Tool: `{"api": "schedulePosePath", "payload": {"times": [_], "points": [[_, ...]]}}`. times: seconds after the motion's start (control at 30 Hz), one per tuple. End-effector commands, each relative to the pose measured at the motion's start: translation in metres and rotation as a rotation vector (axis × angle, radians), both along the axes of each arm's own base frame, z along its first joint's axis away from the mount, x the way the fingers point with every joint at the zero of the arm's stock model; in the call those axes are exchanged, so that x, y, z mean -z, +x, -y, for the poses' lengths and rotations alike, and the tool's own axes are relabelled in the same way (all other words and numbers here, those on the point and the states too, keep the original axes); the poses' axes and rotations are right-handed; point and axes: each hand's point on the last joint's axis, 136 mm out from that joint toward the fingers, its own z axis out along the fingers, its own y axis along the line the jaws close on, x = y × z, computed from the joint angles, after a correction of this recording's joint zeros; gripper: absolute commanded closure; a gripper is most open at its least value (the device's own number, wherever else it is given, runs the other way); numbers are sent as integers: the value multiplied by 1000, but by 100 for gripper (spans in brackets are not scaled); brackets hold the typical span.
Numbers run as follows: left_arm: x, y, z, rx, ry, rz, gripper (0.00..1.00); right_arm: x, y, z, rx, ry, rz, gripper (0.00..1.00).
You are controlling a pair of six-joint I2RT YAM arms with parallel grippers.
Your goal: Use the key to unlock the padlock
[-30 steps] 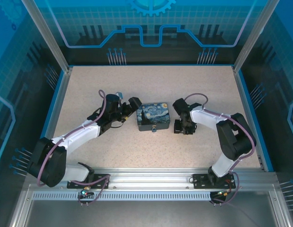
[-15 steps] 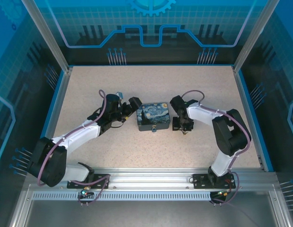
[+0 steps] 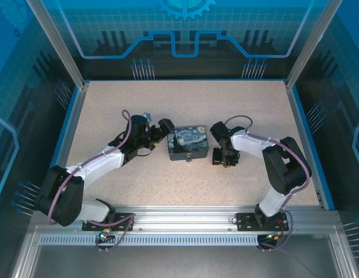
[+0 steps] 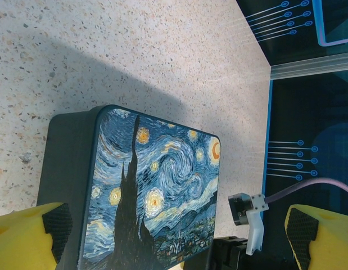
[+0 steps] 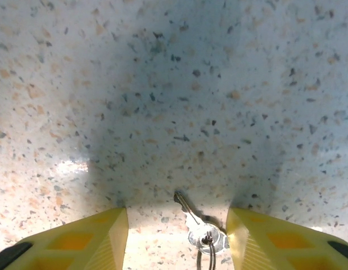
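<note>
The right jaws hang part open and empty, straddling the key on the tabletop right of the box. Best to lower until both tips brush the surface, centre on the key's head, then close slowly — it is thin and could skid. The left jaws gape empty at the left side of the shut box, contents hidden — the padlock hangs at its near face.
</note>
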Motion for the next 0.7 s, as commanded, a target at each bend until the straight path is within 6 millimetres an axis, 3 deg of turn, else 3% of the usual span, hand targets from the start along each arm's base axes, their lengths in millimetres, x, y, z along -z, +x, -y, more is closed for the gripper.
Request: {"api": "schedulePosePath", "payload": {"times": [0.0, 0.33, 0.67], "points": [[-1, 0, 5, 20, -20, 4, 1, 1, -23, 2, 7, -8, -59, 47], [0, 0, 6, 22, -27, 2, 1, 7, -27, 2, -2, -22, -71, 50], [-5, 1, 7, 22, -31, 11, 1, 12, -34, 3, 7, -35, -79, 66]]}}
